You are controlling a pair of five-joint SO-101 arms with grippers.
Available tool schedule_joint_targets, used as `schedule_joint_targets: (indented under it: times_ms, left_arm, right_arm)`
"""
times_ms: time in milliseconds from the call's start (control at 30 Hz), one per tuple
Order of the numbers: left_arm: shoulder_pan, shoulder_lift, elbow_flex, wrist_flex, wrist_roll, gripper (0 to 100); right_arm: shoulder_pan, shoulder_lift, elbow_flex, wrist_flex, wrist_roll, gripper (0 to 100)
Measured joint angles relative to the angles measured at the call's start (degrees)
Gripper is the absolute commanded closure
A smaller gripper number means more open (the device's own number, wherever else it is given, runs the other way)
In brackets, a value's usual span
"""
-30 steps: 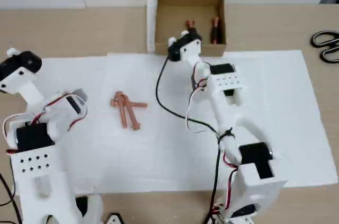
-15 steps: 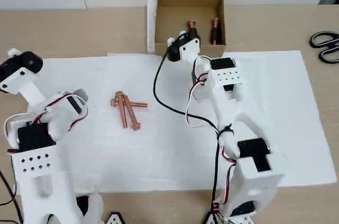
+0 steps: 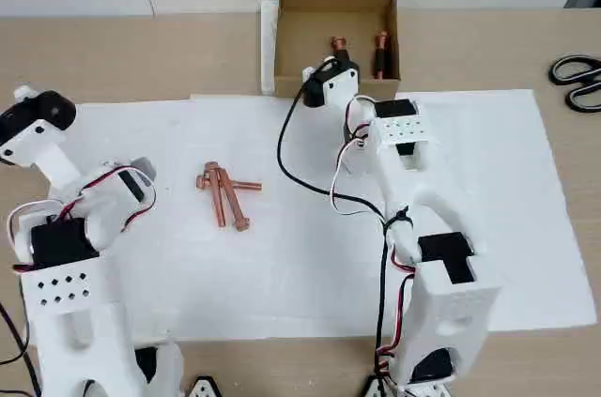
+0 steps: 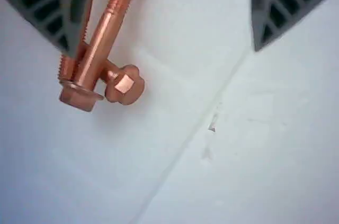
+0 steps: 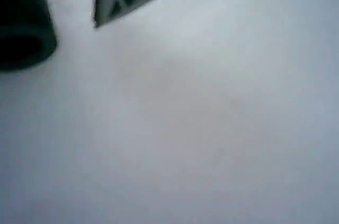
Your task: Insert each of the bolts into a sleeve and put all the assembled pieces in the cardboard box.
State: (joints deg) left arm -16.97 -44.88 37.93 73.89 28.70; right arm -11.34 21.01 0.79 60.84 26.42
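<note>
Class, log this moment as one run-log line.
left gripper: open at loose copper bolts | right arm: near brown cardboard box | box: two sleeved bolts inside

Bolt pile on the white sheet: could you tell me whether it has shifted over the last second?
No. The bolt pile lies at the same spot on the white sheet, unchanged relative to the cardboard box.

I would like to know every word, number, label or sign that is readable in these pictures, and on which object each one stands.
There are none that can be read.
The cardboard box, the bolts, the white sheet and the scissors bear no visible print.
Any labels on the arms are too small to tell.
</note>
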Motion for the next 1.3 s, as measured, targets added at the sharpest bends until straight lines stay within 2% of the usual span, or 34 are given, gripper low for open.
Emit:
schedule_joint_targets:
  times_ms: [167, 367, 667, 800, 1133, 1300]
  left_arm:
    - [0.0, 0.0, 0.0, 0.0, 0.0, 80]
    - [0.0, 0.0, 0.0, 0.0, 0.0, 80]
    - [0.0, 0.0, 0.0, 0.0, 0.0, 80]
    - [0.0, 0.0, 0.0, 0.0, 0.0, 80]
    - [0.0, 0.09, 1.05, -0.18, 0.0, 80]
    - [0.0, 0.09, 1.76, -0.18, -1.05, 79]
  right_arm:
    - [-0.97, 0.09, -0.09, 1.23, 0.0, 81.7]
    - [-1.23, 0.79, -0.53, 1.32, 0.0, 92.4]
    - [-1.23, 2.55, -0.97, 1.93, 0.0, 93.9]
    - [-1.32, 2.55, -1.41, 3.16, 0.0, 99.4]
    - [-6.68, -3.25, -11.34, 22.77, -4.84, 99.5]
    - [-6.68, -6.42, -15.03, 30.24, -10.55, 99.5]
